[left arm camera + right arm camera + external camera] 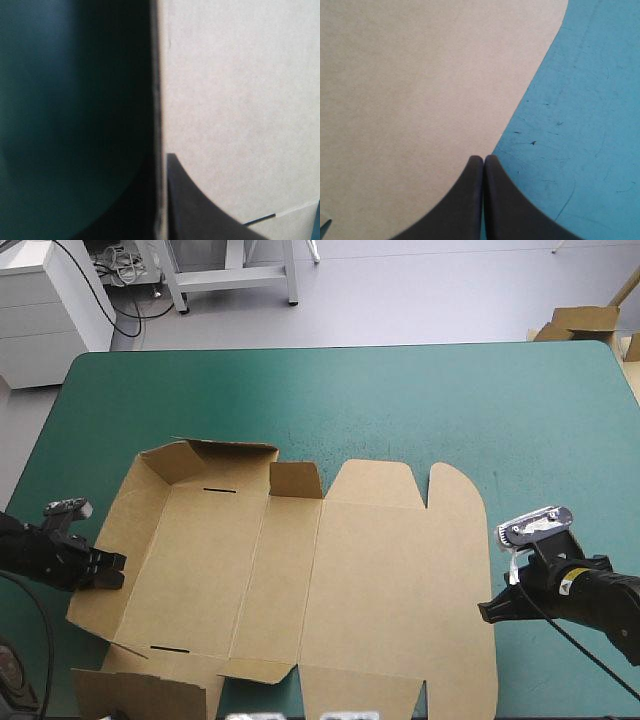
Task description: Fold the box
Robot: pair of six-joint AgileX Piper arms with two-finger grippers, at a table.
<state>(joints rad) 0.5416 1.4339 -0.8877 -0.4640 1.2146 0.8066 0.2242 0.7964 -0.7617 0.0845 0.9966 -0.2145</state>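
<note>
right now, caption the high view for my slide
Left pincer grips the brown box's left wall; right pincer, shut, at its flat lid's edge.

open teal-green table (420,400) beyond box (380,570), raised wall (215,460)

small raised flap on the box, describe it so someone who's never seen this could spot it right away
On the teal-green table lies the brown box, mostly flat. Along its far edge, near the middle, stands the flap: a small square tab tilted up, between the long raised wall on the left and the flat rounded flaps on the right.
</note>
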